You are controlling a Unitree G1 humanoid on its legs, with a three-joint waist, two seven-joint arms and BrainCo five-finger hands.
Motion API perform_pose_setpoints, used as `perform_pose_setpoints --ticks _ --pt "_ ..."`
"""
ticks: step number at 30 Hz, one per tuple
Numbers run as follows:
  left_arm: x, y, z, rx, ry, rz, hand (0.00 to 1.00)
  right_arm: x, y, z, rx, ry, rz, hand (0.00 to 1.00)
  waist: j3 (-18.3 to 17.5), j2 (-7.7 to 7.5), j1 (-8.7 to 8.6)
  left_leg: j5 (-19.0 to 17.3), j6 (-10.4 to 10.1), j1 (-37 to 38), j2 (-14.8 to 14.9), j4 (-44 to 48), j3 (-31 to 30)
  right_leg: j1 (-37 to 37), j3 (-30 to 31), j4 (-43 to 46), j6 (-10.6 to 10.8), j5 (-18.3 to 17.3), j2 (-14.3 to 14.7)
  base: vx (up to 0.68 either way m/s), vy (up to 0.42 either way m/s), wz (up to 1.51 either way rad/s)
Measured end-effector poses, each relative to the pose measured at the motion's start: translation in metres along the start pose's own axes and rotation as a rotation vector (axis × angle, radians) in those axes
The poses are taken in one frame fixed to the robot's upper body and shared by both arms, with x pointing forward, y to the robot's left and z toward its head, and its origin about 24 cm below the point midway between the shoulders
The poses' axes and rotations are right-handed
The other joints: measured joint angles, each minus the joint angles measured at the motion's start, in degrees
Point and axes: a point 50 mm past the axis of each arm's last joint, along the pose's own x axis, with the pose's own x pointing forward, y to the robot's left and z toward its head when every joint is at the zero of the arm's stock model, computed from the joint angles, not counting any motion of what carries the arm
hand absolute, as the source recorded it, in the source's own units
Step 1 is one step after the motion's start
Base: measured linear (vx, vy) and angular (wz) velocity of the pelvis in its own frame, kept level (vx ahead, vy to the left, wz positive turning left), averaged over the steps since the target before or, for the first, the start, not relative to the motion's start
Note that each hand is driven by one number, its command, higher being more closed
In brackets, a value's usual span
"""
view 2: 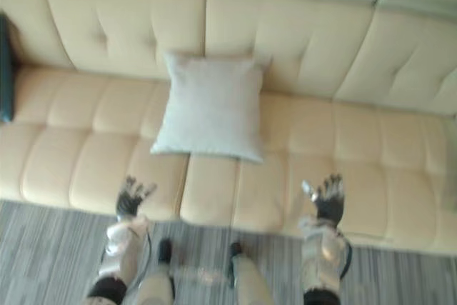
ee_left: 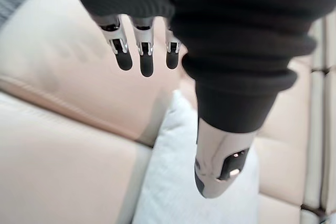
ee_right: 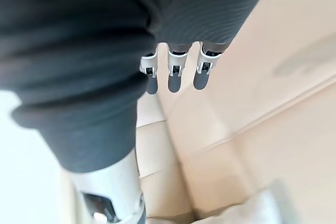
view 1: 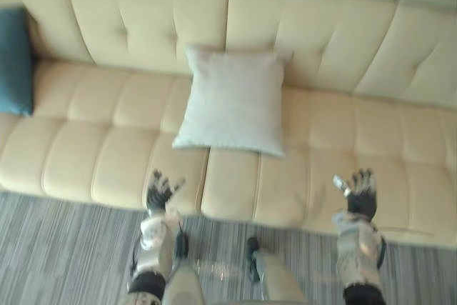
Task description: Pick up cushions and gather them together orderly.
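A pale grey-white square cushion [view 1: 234, 101] leans against the backrest in the middle of the cream sofa [view 1: 93, 155]. A teal cushion [view 1: 14, 61] rests at the sofa's far left end. My left hand [view 1: 160, 192] hovers at the seat's front edge, below and left of the white cushion, fingers straight and holding nothing. My right hand [view 1: 359, 192] hovers at the front edge further right, also open and empty. In the left wrist view, the white cushion [ee_left: 173, 182] lies past the fingers [ee_left: 146, 59]. A corner of the white cushion [ee_right: 257, 208] also appears in the right wrist view.
The sofa's tufted backrest [view 1: 321, 33] runs across the top. Grey striped carpet [view 1: 57, 255] lies in front of the sofa. The seat to the right of the white cushion is bare [view 1: 371, 141].
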Motion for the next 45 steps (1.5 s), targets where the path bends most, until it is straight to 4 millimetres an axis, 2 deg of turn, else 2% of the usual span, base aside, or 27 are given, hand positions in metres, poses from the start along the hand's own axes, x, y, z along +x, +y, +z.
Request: perform_pose_setpoints --ticks 2,4,6,12,17,21,25,29,31,32,33,34,35,36,37,38,39,40,41,42,43,45 --pt "-0.005 -0.001 -0.016 0.044 0.07 -0.018 0.0 -0.008 -0.007 -0.019 -0.034 0.081 -0.022 0.0 -1.13 0.33 0.03 -1.51 0.48 1.59 -0.36 -0.55 0.04 1.36 0.32 -0.92 0.16 -0.11 -0.08 -0.02 0.064 -0.14" --pt "-0.01 0.002 -0.03 0.082 0.135 -0.024 0.0 -0.014 -0.014 -0.037 -0.052 0.168 -0.034 0.0 -2.59 0.65 0.07 -4.05 -0.26 2.39 -0.87 -0.63 0.14 1.75 0.6 -1.29 0.36 -0.17 -0.34 -0.08 0.129 -0.1" --pt "-0.014 0.01 -0.041 0.113 0.192 -0.014 0.0 -0.024 -0.022 -0.053 -0.088 0.249 -0.049 0.0 -3.49 -0.27 0.2 -4.56 -0.56 3.64 -2.25 -0.61 0.72 3.78 1.42 -3.19 1.6 0.74 -1.74 -0.1 0.167 -0.06" --pt "-0.03 0.032 -0.067 0.179 0.315 0.012 0.0 -0.044 -0.036 -0.08 -0.109 0.381 -0.078 0.0 -7.1 -0.84 0.18 -4.95 0.42 7.64 -4.91 -2.81 2.67 9.12 2.32 -10.41 3.17 3.28 -4.93 -0.05 0.118 -0.07" --pt "-0.039 0.043 -0.08 0.222 0.386 0.026 0.0 -0.058 -0.043 -0.097 -0.13 0.48 -0.086 0.0 -8.71 -0.85 0.17 -4.96 0.5 9.34 -5.27 -3.95 3.03 10.91 2.9 -13.16 3.37 4.9 -5.06 0.05 0.033 -0.09" --pt "-0.047 0.043 -0.091 0.287 0.443 -0.016 0.0 -0.067 -0.048 -0.109 -0.156 0.553 -0.09 0.0 -8.41 -0.06 -0.01 -4.57 0.67 10.12 -5.51 -3.96 3.19 12.67 3.68 -15.08 3.71 5.99 -5.14 0.11 0.015 -0.08" --pt "-0.046 0.041 -0.091 0.318 0.441 -0.035 0.0 -0.07 -0.047 -0.113 -0.185 0.585 -0.073 0.0 -7.99 0.02 0.04 -5.15 0.79 10.48 -5.56 -3.82 4.92 12.43 5.43 -15.88 3.91 6.93 -5.02 0.05 0.019 -0.22" --pt "-0.036 0.03 -0.081 0.351 0.406 -0.079 0.0 -0.056 -0.022 -0.11 -0.275 0.572 0.051 0.0 -5.05 -0.43 0.4 -6.94 1.28 8.55 -5.18 -0.22 9.35 9.16 8.72 -15.63 3.94 9.81 -4.42 -0.09 0.021 -0.64" --pt "-0.026 0.023 -0.071 0.364 0.368 -0.095 0.0 -0.051 -0.01 -0.107 -0.3 0.556 0.098 0.0 -4.65 -1.01 0.63 -8.74 2.59 3.93 -4.4 4.46 10.95 5.15 8.04 -15.61 4.81 13.66 -3.93 -0.16 -0.005 -0.6" --pt "-0.022 0.018 -0.066 0.357 0.345 -0.104 0.0 -0.046 -0.004 -0.104 -0.304 0.541 0.109 0.0 -4.24 -0.25 1.21 -8.73 3.44 2.06 -2.99 4.66 11.61 4.27 7.24 -17.52 5.54 17.3 -3.26 -0.18 -0.008 -0.41" --pt "-0.019 0.012 -0.062 0.349 0.331 -0.112 0.0 -0.042 0.0 -0.101 -0.3 0.528 0.117 0.0 -3.12 0.35 0.68 -7.57 3.17 2.0 -2.12 4.86 12.09 2.16 3.74 -6.98 3.08 10.54 -3.18 -0.17 -0.007 -0.14" --pt "-0.016 0.012 -0.058 0.347 0.311 -0.111 0.0 -0.044 -0.002 -0.103 -0.303 0.537 0.112 0.0 -2.8 0.51 0.65 -7.19 3.07 2.36 -2.24 4.74 11.62 0.09 1.7 4.32 1.75 4.9 -3.38 -0.12 -0.028 0.39" --pt "-0.016 0.01 -0.054 0.333 0.286 -0.112 0.0 -0.049 -0.007 -0.106 -0.312 0.551 0.104 0.0 -2.9 0.03 0.56 -6.66 3.35 2.48 -2.88 5.14 10.27 -0.14 0.66 15.05 2.63 0.57 -4.32 -0.06 -0.098 0.71" --pt "-0.014 0.01 -0.05 0.324 0.263 -0.105 0.0 -0.051 -0.01 -0.107 -0.329 0.558 0.104 0.0 -3.21 -0.64 0.78 -6.52 3.32 1.75 -3.31 6.9 8.66 1.08 0.29 20.73 3.16 -1.36 -5.76 -0.06 -0.179 0.82" --pt "-0.014 0.014 -0.048 0.322 0.251 -0.095 0.0 -0.052 -0.01 -0.107 -0.337 0.558 0.109 0.0 -3.63 -1.56 0.86 -6.38 3.19 0.49 -3.89 8.42 7.62 1.56 0.36 22.23 4.13 -1.94 -7.16 -0.07 -0.188 0.64" --pt "-0.011 0.017 -0.044 0.314 0.244 -0.079 0.0 -0.051 -0.009 -0.107 -0.334 0.554 0.109 0.0 -4.02 -2.35 0.75 -5.99 3.1 -1.44 -4.06 9.82 6.32 0.85 -0.08 20.44 5.29 -2.16 -5.67 -0.12 -0.132 0.3" --pt "-0.016 0.017 -0.051 0.283 0.273 -0.066 0.0 -0.043 -0.006 -0.1 -0.336 0.52 0.111 0.0 -5.25 0.05 2.2 -6.62 3.16 -4.67 -4.56 9.52 3.54 3.96 1.49 11.0 6.43 -1.83 -3.84 -0.18 0.01 0.0" --pt "-0.019 0.013 -0.056 0.26 0.288 -0.066 0.0 -0.037 -0.006 -0.093 -0.344 0.492 0.109 0.0 -5.24 1.37 3.01 -4.88 5.06 -4.58 -5.01 7.96 3.27 5.36 3.4 12.33 6.37 -3.14 -3.58 -0.18 0.039 0.09" --pt "-0.016 0.015 -0.053 0.264 0.287 -0.062 0.0 -0.036 -0.002 -0.093 -0.336 0.493 0.112 0.0 -4.04 -0.26 2.81 -2.95 4.38 -5.0 -5.8 8.18 4.13 7.6 3.38 14.7 6.13 -5.91 -5.46 -0.21 -0.051 0.08" --pt "-0.014 0.013 -0.051 0.255 0.281 -0.061 0.0 -0.034 0.005 -0.092 -0.328 0.484 0.126 0.0 -3.38 -1.37 3.68 -2.83 4.56 -6.87 -5.22 10.25 4.07 10.9 2.81 7.3 5.77 -8.34 -5.38 -0.18 -0.157 0.08" --pt "-0.015 0.013 -0.053 0.261 0.289 -0.065 0.0 -0.031 0.01 -0.091 -0.324 0.474 0.137 0.0 -3.36 -1.2 4.04 -2.58 3.92 -7.84 -4.34 10.71 4.0 11.69 1.77 4.23 5.5 -8.31 -4.4 -0.25 -0.204 -0.22" --pt "-0.021 0.011 -0.062 0.28 0.325 -0.084 0.0 -0.03 0.022 -0.09 -0.32 0.452 0.164 0.0 -2.1 0.55 3.26 -0.75 1.36 -8.75 -0.31 10.66 1.89 14.06 -1.02 -1.08 3.08 -6.83 -0.65 -0.27 -0.181 -0.08"
